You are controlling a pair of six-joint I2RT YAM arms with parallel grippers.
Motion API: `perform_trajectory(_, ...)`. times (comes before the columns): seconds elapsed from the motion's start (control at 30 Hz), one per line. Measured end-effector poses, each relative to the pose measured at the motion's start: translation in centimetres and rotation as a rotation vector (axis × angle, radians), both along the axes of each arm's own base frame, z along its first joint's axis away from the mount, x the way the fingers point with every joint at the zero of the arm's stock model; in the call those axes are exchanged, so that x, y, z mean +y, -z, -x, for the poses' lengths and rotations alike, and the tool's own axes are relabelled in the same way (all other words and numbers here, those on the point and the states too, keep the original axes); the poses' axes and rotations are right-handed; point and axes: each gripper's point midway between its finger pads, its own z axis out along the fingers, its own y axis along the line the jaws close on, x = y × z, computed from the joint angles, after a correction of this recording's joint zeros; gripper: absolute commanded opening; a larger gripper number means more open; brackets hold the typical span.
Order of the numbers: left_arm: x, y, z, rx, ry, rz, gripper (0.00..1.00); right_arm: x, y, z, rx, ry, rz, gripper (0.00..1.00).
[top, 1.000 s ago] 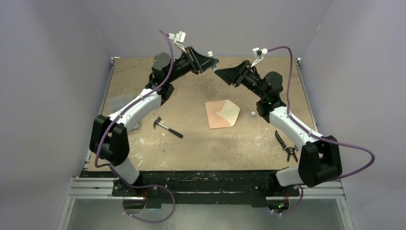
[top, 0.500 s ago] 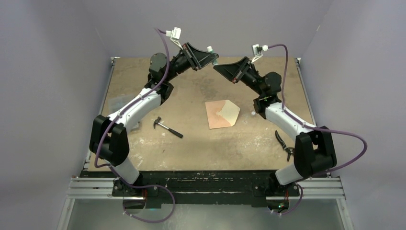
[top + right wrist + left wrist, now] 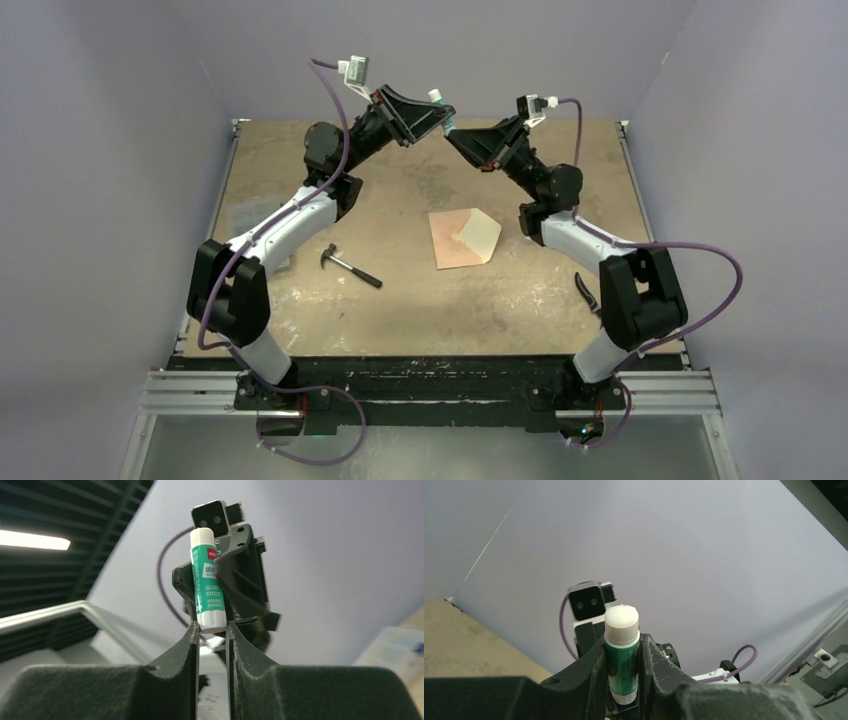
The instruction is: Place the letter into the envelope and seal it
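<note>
Envelope untouched. Left gripper clamps a green glue stick mid-body and right gripper pinches its end, both raised. The stick barely shows from above. Envelope lies flap-open mid-table; letter can't be made out. Pliers half hidden by the right arm.

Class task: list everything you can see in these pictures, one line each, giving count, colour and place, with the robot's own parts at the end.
table: one, brown board, beneath everything.
envelope: one, salmon-pink, open cream flap pointing right, flat at the table's centre.
hammer: one, black handle, left of the envelope.
pliers: one, dark, right side of the table, partly hidden.
glue stick: one, green and white, held in the air over the far side.
left gripper: one, black, jaws shut on the glue stick's body.
right gripper: one, black, jaws shut on its end.
</note>
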Motion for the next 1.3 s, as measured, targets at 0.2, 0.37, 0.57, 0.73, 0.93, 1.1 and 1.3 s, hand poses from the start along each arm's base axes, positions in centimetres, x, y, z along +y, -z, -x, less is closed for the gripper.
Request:
perform_trajectory(0.2, 0.4, -0.8, 1.5, -0.100, 0.029, 0.062, 0.00, -0.5, -0.4, 0.6, 0.206, -0.157, -0.239, 0.10)
perform_trajectory(0.37, 0.4, -0.7, 1.1, -0.126, 0.006, 0.062, 0.00, -0.5, -0.3, -0.3, 0.323, -0.186, -0.358, 0.35)
perform_trajectory(0.57, 0.5, -0.8, 0.7, -0.142, -0.040, 0.045, 0.00, -1.9, 0.8, -2.2, 0.392, -0.145, -0.410, 0.72)
perform_trajectory(0.73, 0.3, -0.4, -0.7, -0.066, -0.082, 0.004, 0.00, -0.8, 3.2, -2.0, 0.350, -0.155, -0.260, 0.78)
perform_trajectory(0.93, -0.1, -0.2, -2.1, 0.036, -0.101, -0.045, 0.00, 0.8, 3.5, 0.6, 0.075, -0.081, -0.025, 0.81)
perform_trajectory(1.1, -0.3, 1.3, -3.6, 0.161, -0.135, -0.110, 0.00, -0.1, 0.1, 2.0, -0.125, 0.083, 0.055, 0.81)
perform_trajectory(1.3, -0.7, 3.6, -4.8, 0.273, -0.139, -0.147, 0.00, -0.6, -1.1, -1.3, -0.177, 0.300, 0.174, 0.73)
